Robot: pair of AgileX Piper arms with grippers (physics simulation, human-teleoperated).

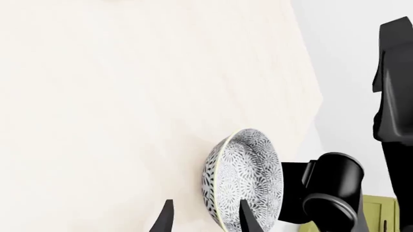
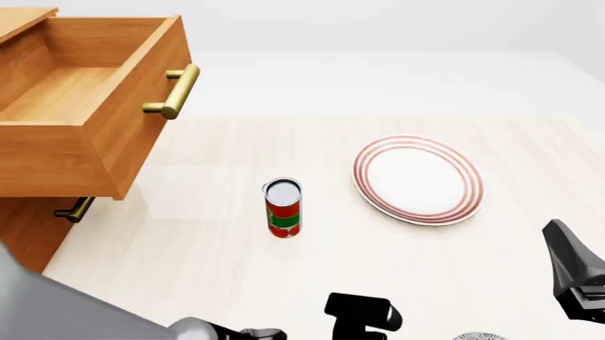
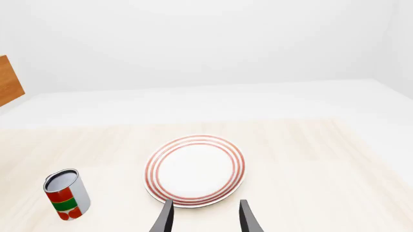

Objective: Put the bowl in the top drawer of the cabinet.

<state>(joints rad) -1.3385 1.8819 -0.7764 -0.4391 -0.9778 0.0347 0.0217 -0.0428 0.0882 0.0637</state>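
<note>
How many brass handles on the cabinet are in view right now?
2. The top drawer's handle sits on the front of the pulled-out top drawer. The lower handle peeks out beneath it, partly hidden. The cabinet runs off frame, so more may be hidden.

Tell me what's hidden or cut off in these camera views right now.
- Bowl: the front view's bottom edge cuts off all but a sliver.
- Cabinet: front view's left edge crops it; the open top drawer covers most of the lower drawer.
- Left gripper, right gripper: only fingertips show, apart, holding nothing.
</note>
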